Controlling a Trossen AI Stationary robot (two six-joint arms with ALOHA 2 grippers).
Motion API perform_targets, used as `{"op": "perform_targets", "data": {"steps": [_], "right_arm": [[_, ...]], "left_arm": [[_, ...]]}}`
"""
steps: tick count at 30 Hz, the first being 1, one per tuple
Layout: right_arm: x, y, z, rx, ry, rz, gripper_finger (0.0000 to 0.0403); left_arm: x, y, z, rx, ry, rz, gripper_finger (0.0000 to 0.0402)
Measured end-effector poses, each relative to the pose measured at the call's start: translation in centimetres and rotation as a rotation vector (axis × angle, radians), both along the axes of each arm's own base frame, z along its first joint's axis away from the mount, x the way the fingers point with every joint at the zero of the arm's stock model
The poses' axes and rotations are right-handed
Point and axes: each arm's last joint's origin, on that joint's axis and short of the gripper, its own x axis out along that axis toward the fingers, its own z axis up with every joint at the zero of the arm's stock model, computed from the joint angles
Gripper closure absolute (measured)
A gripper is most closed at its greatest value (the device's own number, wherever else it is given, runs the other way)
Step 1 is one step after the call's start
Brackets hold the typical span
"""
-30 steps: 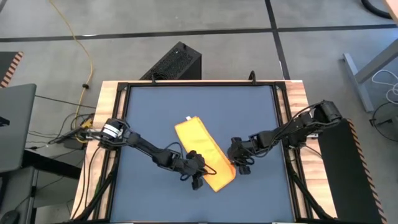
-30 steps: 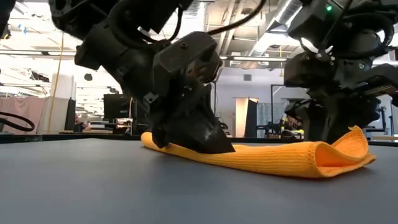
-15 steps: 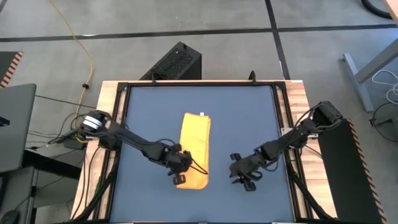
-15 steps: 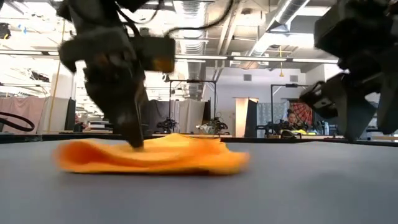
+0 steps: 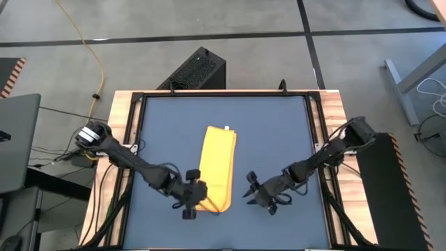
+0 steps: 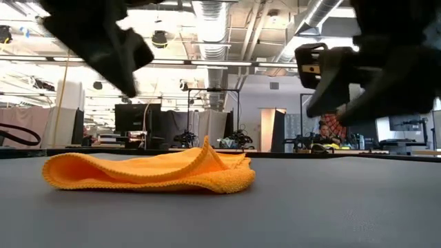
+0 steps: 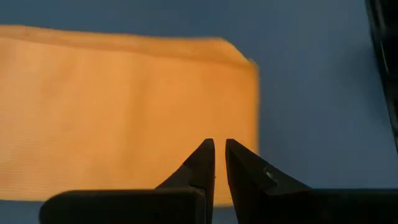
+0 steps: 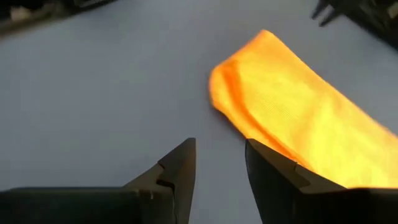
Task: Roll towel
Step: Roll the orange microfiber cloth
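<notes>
Dark blue counter (image 5: 279, 132) bordered by a black frame. Yellow-orange towel (image 5: 216, 167), folded into a long strip, lying flat just past centre toward 6 o'clock, running from 12 to 6; tiny white tag (image 5: 226, 127) at its 12 o'clock end. Left pincer (image 5: 193, 200) at the strip's 7 o'clock corner, tips nearly together, clamped on nothing, raised off the cloth in the low view. Right pincer (image 5: 251, 192) at 3 o'clock of that end, near, apart, empty.

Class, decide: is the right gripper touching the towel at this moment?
Apart. The high view shows bare blue table between the right gripper and the towel; the right wrist view shows its fingers open, short of the cloth.
</notes>
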Motion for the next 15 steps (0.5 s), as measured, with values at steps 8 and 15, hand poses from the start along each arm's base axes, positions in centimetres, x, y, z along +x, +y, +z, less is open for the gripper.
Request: {"op": "perform_targets", "data": {"steps": [8,15], "right_arm": [[3.2,2.0,-3.2,-0.282,-0.063,0.015,0.0239],[6.1,3.8,-3.4,-0.400,-0.101,-0.025,0.0239]], "left_arm": [[-1.5,-2.5,-0.4,0.071,-0.015,-0.036,0.0356],[-2.3,-3.5,-0.4,0.153,-0.068,0.035,0.0299]]}}
